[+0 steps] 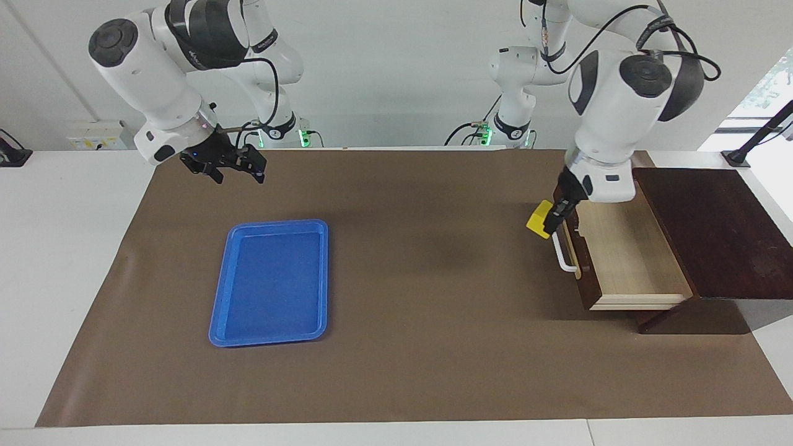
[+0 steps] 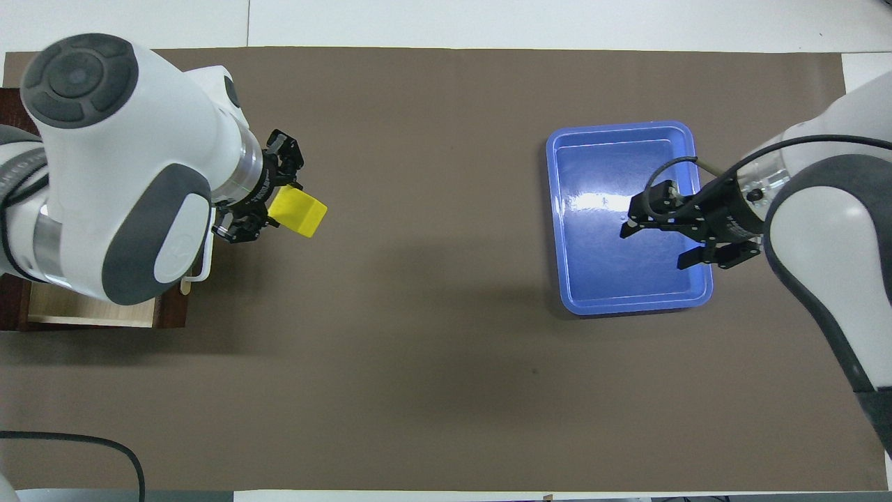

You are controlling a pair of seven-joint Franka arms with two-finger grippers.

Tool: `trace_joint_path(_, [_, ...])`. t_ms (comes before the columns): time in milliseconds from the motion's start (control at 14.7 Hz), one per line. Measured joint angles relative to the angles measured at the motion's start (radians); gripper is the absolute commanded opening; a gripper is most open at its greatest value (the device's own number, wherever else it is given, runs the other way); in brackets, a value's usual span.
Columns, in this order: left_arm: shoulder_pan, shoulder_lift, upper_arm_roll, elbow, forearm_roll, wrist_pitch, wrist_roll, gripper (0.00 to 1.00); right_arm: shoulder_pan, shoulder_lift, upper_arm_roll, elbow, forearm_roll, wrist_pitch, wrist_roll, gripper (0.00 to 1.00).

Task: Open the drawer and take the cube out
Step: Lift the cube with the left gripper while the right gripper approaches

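The wide dark-brown wooden drawer (image 1: 626,260) with its white bar handle (image 1: 564,254) stands pulled well out at the left arm's end of the table, its pale light-wood floor bare, which fits a removal already under way. The left gripper (image 1: 551,220) is clamped on the small bright yellow cube (image 1: 539,218) and carries it in the air, clear of the drawer front and over the brown table covering (image 1: 421,310) just beside the handle. The grip appears to take the cube by one side, leaving most of it proud of the fingertips; the exact contact faces are hard to make out. The cube sits tilted in the grip, its faces plain, flat and unmarked, with crisp edges. The right gripper (image 1: 232,170), fingers spread apart and holding nothing, hangs above the flat blue plastic tray (image 1: 270,282). In my judgement it is already moving in toward the left gripper to receive.
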Motion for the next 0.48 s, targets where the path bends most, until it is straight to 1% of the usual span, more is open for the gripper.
trace_joint_path(136, [-0.013, -0.016, 0.001, -0.051, -0.040, 0.071, -0.136, 0.00, 0.042, 0.037, 0.001, -0.022, 0.091, 0.049, 0.116, 1.00])
trace_joint_path(272, [-0.040, -0.026, 0.001, -0.087, -0.049, 0.136, -0.245, 0.00, 0.091, 0.053, 0.002, -0.068, 0.179, 0.106, 0.212, 1.00])
trace_joint_path(476, [-0.087, -0.032, 0.001, -0.128, -0.050, 0.171, -0.384, 0.00, 0.149, 0.085, 0.002, -0.111, 0.277, 0.174, 0.326, 1.00])
